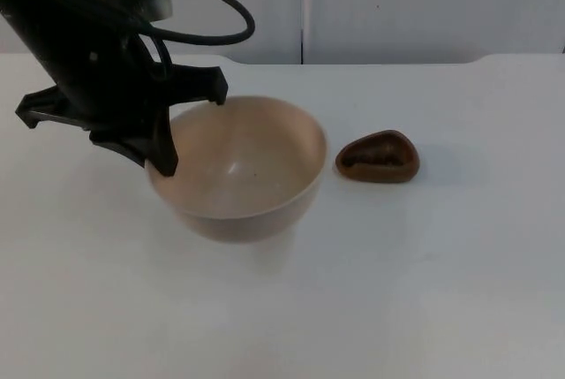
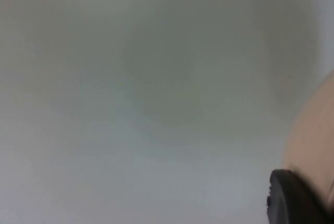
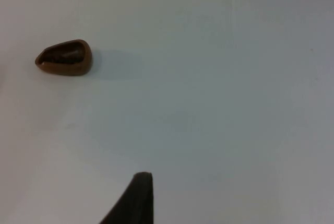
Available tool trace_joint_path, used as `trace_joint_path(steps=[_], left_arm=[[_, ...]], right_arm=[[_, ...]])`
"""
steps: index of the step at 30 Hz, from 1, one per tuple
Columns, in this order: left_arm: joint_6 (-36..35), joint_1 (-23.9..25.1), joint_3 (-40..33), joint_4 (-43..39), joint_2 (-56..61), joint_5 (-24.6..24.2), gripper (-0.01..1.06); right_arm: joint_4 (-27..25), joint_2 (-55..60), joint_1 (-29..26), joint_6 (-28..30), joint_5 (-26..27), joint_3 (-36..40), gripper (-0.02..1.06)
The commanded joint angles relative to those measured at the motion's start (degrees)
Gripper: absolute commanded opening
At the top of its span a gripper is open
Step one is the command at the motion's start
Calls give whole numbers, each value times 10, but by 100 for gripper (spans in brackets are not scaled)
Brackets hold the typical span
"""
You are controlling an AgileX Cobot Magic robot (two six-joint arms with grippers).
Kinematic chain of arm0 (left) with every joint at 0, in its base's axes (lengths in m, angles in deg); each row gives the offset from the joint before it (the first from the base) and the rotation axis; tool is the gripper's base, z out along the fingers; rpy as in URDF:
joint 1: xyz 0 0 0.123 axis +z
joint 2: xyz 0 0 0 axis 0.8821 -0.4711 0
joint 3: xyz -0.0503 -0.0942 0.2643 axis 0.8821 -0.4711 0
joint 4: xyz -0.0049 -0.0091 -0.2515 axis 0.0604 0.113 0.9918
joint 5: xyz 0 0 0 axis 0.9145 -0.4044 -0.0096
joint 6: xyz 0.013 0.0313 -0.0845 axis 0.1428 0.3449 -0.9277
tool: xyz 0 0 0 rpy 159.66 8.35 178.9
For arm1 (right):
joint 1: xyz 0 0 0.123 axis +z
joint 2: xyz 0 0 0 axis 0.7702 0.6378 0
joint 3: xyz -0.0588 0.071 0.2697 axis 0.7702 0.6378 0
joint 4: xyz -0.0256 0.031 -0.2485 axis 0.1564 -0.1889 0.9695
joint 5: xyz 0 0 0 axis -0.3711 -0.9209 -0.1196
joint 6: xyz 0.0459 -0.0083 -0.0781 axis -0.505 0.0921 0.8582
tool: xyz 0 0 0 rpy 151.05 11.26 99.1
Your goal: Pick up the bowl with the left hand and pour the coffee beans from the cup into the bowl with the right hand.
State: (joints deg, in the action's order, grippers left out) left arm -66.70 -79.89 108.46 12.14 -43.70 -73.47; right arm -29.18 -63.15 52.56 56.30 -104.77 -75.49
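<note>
a beige bowl (image 1: 238, 167) is seen upright on the white table (image 1: 424, 291), and it serves here as the landmark for everything else. the left gripper (image 1: 190, 127) is positioned at the bowl's rim on the side facing the left arm, with one black finger reaching down inside the bowl against its inner wall and the other finger set at the rim toward the partition wall (image 1: 424, 3); the fingers are spread fairly wide across that stretch of rim, and it cannot be told from the top view whether the rim is actually clamped. in the left wrist view a black fingertip (image 2: 295, 198) is shown right against the bowl's pale outer wall (image 2: 313, 140), with bare table beyond it. the bowl's inside is shown plain, apart from a small glint near its bottom. a small brown teardrop-shaped cup (image 1: 378, 156) is set just beside the bowl, on the side away from the left arm, apart from it and resting on the table; dark coffee beans (image 1: 375, 156) are held inside it. the same cup (image 3: 64, 57) is seen in the right wrist view, well apart from the right gripper's black fingertip (image 3: 136, 198), which is held over bare table; how wide that claw stands cannot be told.
</note>
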Motion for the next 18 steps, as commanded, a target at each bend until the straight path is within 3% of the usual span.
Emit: trace_joint_path(steps=[1,6,14,18], left_arm=[[2,1,3,7,7,-5,0],[-5,1,3,31,7,-1,0],[-203,1,2,-68,3,4,0],[-251,-8,2,-115,3,13,0]], right_arm=[[0,-2,-3,0,3,1,105],[-14,-2,-3,-4,3,1,105],[-43,-2,-3,-4,4,1,105],[-44,-2,-3,-4,4,1,105]])
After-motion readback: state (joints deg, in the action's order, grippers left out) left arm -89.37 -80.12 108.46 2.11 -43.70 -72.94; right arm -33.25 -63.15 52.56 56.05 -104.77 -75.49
